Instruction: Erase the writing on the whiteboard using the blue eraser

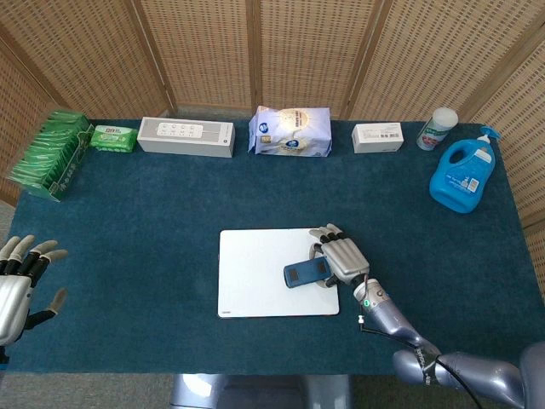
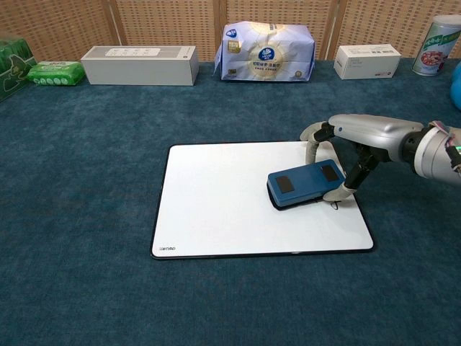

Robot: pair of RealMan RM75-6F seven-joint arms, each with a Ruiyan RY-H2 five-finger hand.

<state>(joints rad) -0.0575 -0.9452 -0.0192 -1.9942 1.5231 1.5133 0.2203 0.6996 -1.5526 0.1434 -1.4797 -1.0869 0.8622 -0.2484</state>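
The whiteboard lies flat on the blue cloth near the table's front middle. On its right part sits the blue eraser, flat on the board. My right hand grips the eraser's right end between the thumb and the fingers. A small dark mark shows on the board just beside the thumb tip. My left hand hangs at the table's front left edge with its fingers apart, holding nothing; the chest view does not show it.
Along the back edge stand a green packet rack, a green wipes pack, a white box, a tissue pack, a small white carton, a canister and a blue detergent bottle.
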